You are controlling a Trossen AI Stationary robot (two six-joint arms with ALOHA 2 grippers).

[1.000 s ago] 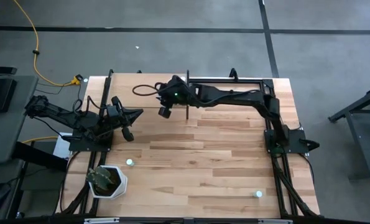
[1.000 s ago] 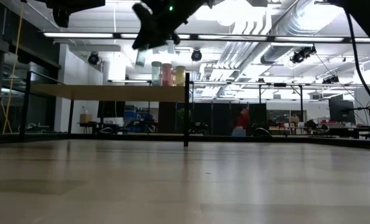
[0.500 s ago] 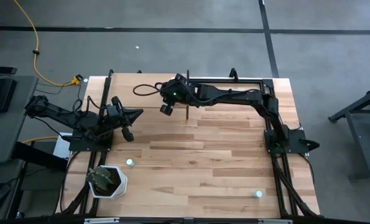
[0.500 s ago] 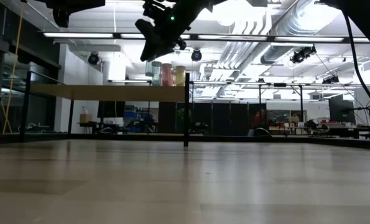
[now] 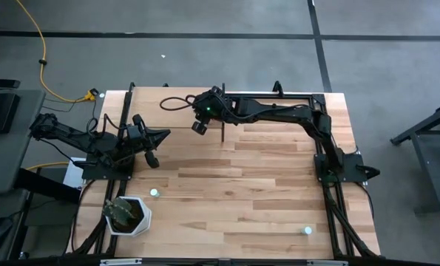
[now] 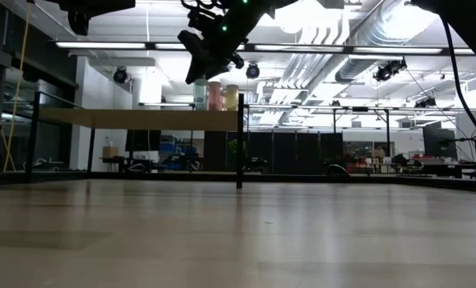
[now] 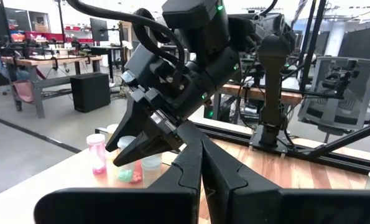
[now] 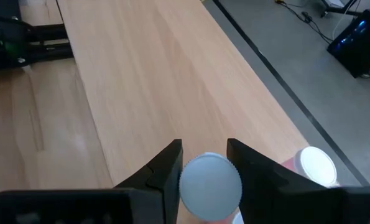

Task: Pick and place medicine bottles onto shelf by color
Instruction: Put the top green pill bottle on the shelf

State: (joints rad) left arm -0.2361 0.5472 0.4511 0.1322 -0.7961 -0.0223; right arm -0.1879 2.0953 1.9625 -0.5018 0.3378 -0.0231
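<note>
My right gripper (image 5: 197, 127) reaches over the light-wood shelf (image 5: 153, 103) at the table's far edge, shut on a pale blue-green medicine bottle (image 8: 209, 186). A pale bottle (image 6: 200, 94), a pink one (image 6: 215, 96) and a yellow one (image 6: 232, 97) stand on their bases in a row on the shelf board (image 6: 142, 120), right beside the held bottle. Two more pale bottles (image 5: 154, 193) (image 5: 307, 230) stand on the tabletop. My left gripper (image 5: 159, 136) waits shut and level at the table's left. My right gripper pinches the bottle just below its round cap (image 8: 191, 186) between its two fingers, one on each side. The fingers (image 7: 132, 134) slant down from above toward the shelf. The bottle (image 7: 150, 163) stays upright; whether its base rests on the board I cannot tell.
A white pot with a green plant (image 5: 127, 214) stands at the near left corner. Black frame posts (image 6: 239, 140) rise at the shelf's corners. Most of the shelf board (image 8: 160, 74) beyond the gripper is bare.
My right gripper has tipped its fingers further downward over the shelf. The bottle it holds has swung in toward the row of bottles on the board and now sits behind the fingers in the low view.
</note>
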